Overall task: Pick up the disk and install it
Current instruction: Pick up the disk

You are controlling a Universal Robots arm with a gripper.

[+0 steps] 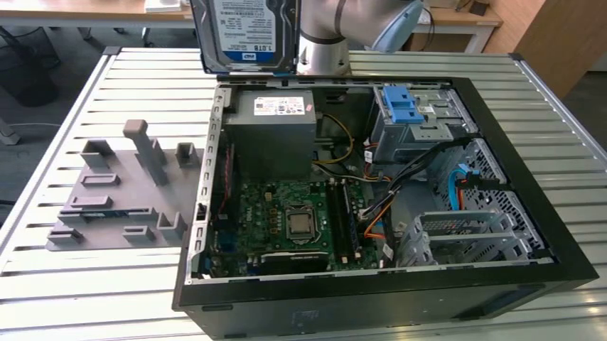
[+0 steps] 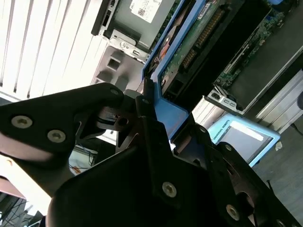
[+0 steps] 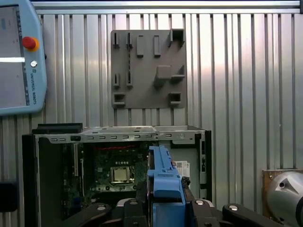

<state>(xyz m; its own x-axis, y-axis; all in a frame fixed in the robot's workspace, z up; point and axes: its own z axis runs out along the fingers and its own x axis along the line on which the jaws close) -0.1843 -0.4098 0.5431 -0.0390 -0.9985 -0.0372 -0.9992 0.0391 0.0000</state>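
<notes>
One disk (image 1: 244,32) hanging in one gripper (image 3: 163,204), on one arm (image 1: 328,35). One slatted table (image 1: 95,298) carrying one open computer case (image 1: 379,302) and one grey fixture plate (image 1: 114,192). Case housing one power-supply box (image 1: 275,135), one motherboard (image 1: 266,213), one processor socket (image 1: 301,222), one blue latch (image 1: 403,106), two metal drive cages (image 1: 422,135) (image 1: 465,234). One teach pendant (image 3: 21,56) lying on table in first wrist view.

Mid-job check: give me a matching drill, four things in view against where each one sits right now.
1 disk
2 grey fixture plate
3 power supply box
4 blue latch

a on the metal drive cage
b held up, clamped in the gripper
c on the table, exterior view's left of the case
d inside the case, white sticker on top

Pairs: 1-b, 2-c, 3-d, 4-a
</notes>
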